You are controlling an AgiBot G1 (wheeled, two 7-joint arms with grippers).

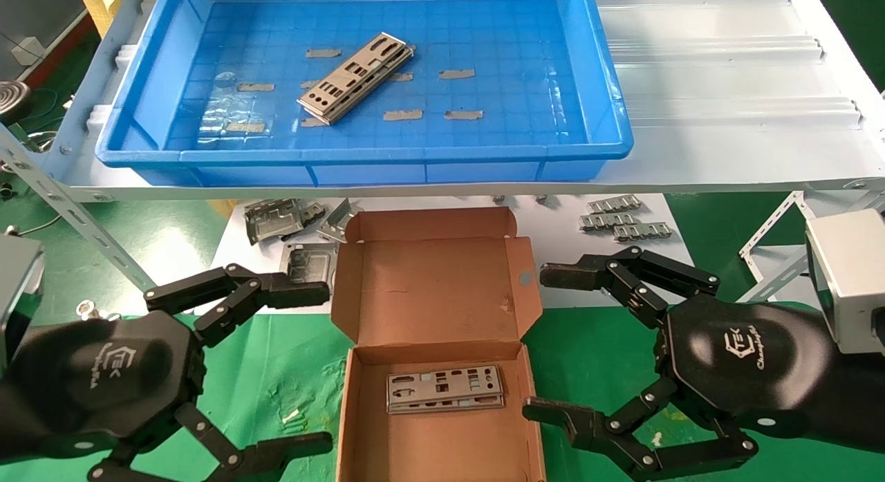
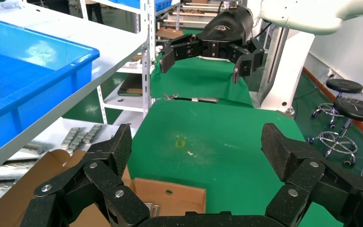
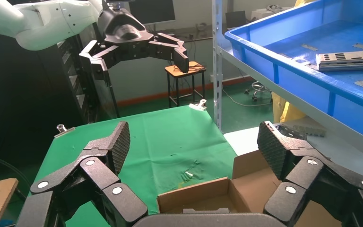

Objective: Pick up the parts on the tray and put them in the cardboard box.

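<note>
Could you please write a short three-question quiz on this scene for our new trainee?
1. True or false: the cardboard box already holds a metal plate.
2. Where do the remaining plates lie? A) in the blue tray B) on the green cloth C) in the left gripper
3. Fill in: the left gripper and right gripper are both ____, beside the box.

Key: 1 true; 2 A; 3 open.

The right gripper (image 3: 191,153) is held wide open beside the cardboard box (image 3: 246,194) on green cloth (image 3: 170,142). Stacked parts (image 3: 350,60) are seen in the blue tray (image 3: 288,80). The left gripper (image 3: 137,54), fingers spread, is seen beyond.
</note>
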